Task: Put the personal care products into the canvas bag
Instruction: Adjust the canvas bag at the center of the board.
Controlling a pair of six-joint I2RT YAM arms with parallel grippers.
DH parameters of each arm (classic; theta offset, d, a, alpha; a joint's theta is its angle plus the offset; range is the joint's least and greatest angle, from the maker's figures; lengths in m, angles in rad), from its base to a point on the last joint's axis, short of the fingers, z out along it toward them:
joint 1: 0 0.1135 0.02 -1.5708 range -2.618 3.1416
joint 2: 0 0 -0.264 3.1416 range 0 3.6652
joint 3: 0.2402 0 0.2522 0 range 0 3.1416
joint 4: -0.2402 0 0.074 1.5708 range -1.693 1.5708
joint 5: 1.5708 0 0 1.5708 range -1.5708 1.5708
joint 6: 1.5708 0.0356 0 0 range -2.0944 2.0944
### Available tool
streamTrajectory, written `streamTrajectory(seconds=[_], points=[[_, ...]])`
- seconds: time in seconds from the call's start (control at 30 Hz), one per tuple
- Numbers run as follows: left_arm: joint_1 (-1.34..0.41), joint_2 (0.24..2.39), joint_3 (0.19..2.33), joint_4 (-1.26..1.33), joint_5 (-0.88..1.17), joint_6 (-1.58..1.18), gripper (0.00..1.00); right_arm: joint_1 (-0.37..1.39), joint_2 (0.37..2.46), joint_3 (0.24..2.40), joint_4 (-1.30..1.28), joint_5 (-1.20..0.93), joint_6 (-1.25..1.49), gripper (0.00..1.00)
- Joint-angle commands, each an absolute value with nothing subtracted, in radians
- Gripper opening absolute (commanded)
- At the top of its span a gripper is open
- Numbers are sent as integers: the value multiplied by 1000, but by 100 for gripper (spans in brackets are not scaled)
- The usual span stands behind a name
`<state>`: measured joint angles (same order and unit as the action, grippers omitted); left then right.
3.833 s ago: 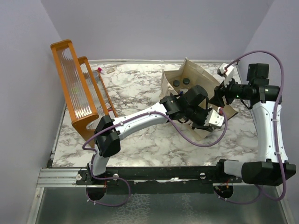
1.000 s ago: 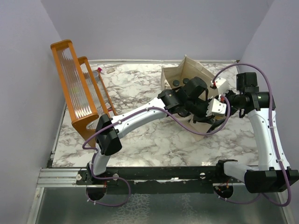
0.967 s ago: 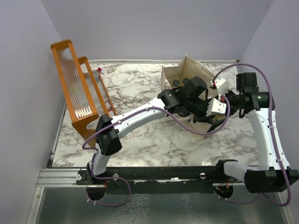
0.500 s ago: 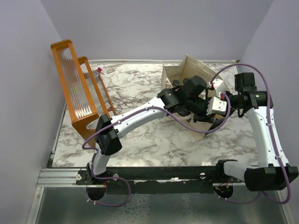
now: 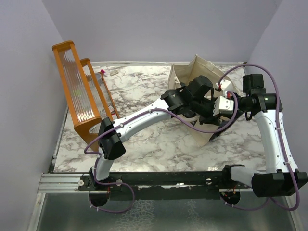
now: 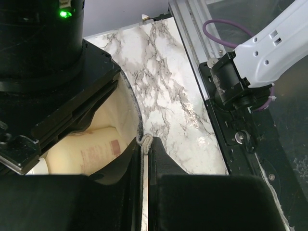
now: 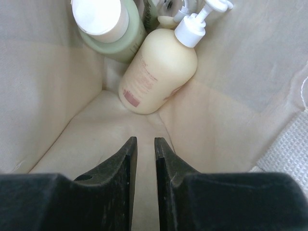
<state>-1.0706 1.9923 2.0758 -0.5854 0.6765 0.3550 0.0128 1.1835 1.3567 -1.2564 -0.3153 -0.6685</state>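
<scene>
The canvas bag (image 5: pixel 190 71) is standing toward the far right of the marble table (image 5: pixel 144 91), with its mouth gaping upward and both arms meeting over it. The left arm is stretching across the table from the near left, and the left gripper (image 6: pixel 144 144) is pinching the bag's rim, its fingers (image 6: pixel 161 168) clenched tight on the thin cloth edge, which is bunching into a small fold right at the tips. Through the mouth, the left wrist view is also showing part of the beige pump bottle (image 6: pixel 98 149) lying inside. The right gripper (image 7: pixel 143 140) is pointing down into the bag, its fingers (image 7: pixel 126 163) standing almost together with only a narrow slit between them and nothing showing in that slit. Just beyond its tips the pump bottle is leaning in the bag's far corner, its white pump head pointing up and away. The olive-grey bottle (image 7: pixel 108 24) with the cream cap is sitting just beside it, on its left and touching it. More bottle tops are crowding behind these two, too cropped to tell apart. The orange wooden rack (image 5: pixel 77 91) is standing at the far left edge of the table, well apart from the bag.
</scene>
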Motion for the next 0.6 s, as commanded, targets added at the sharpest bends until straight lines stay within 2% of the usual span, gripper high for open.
streamTrajectory(seconds=[0.0, 0.57], points=[[-1090, 1924, 2161, -451, 795, 300, 0, 9, 1178, 1395, -1236, -310, -643, 22], [-1088, 1880, 2159, -432, 775, 232, 0, 9, 1184, 1446, -1190, -352, -637, 24]])
